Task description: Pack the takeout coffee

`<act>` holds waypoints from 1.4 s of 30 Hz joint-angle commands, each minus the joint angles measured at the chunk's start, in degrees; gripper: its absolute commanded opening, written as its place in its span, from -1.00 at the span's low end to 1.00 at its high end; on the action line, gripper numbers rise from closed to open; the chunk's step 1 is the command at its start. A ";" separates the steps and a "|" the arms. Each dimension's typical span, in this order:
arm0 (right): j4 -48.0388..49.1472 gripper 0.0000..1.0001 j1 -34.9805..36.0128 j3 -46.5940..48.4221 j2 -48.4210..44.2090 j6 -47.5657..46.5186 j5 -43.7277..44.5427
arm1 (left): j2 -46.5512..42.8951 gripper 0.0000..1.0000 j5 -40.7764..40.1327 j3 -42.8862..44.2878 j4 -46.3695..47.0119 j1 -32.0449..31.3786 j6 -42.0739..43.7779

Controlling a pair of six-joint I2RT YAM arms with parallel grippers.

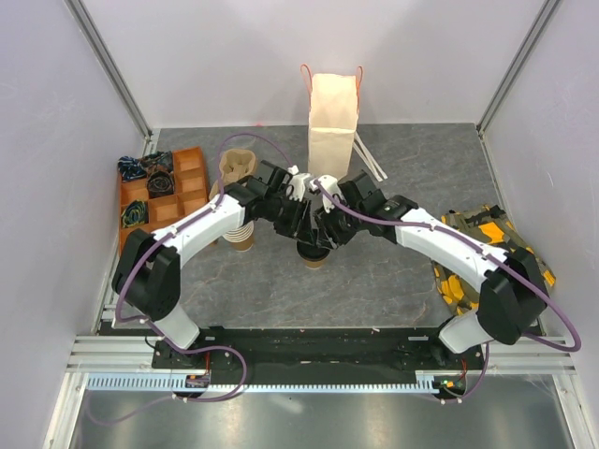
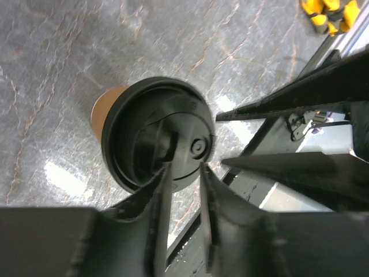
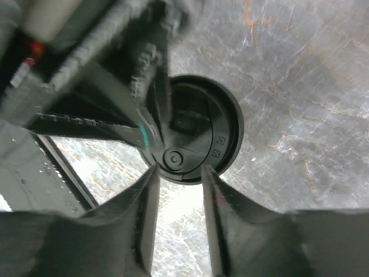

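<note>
Takeout coffee (image 2: 138,115) standing mid-table beneath both grippers

A grey marbled table (image 1: 393,290) is filling the top view. The left arm (image 1: 192,234) and right arm (image 1: 449,245) are reaching in from the bottom corners and converging at the centre of the frame. A tan paper bag (image 1: 333,122) with orange handles is standing upright at upper centre, just above where the arms are meeting. An orange compartment tray (image 1: 192,178) is sitting at the left edge, with dark wrapped items lying in several sections. A heap of yellow-and-black fabric (image 1: 477,248) is lying at the right edge, partly under the right arm. A stack of paper cups (image 1: 241,236) is standing left of centre, beside the left arm.

The takeout coffee is standing upright on the bare table at the centre of the top view, below the bag and outside it, wearing its black lid. The left gripper (image 2: 184,167) is hanging over the lid, its jaws standing partway apart with nothing clamped between them. Whether the tips are touching the lid I cannot tell. The right gripper (image 3: 180,168) is hovering over the same lid from the other side. Its jaws are likewise standing partway apart and holding nothing, with the lid's small round boss showing in the gap.
</note>
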 commanded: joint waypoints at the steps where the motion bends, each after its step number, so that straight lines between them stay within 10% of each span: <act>1: -3.31 0.20 0.33 5.60 -3.73 -4.62 0.02 | -5.08 -0.10 4.07 5.20 -0.06 1.22 3.41; 6: -5.78 0.56 1.21 8.94 -2.50 -11.22 1.60 | -8.52 0.40 13.47 8.81 -3.31 7.89 3.50; 15: -14.37 0.90 8.93 16.32 -0.05 -35.71 7.57 | -14.06 0.57 17.88 22.50 -14.36 21.86 5.25; 25: -21.16 0.78 30.02 18.00 7.95 -59.74 29.10 | -18.01 0.57 26.56 26.04 -19.75 37.42 3.77; 42: -26.35 0.57 37.07 23.36 30.71 -70.30 45.10 | -18.98 0.57 35.01 21.56 -14.13 43.06 -3.36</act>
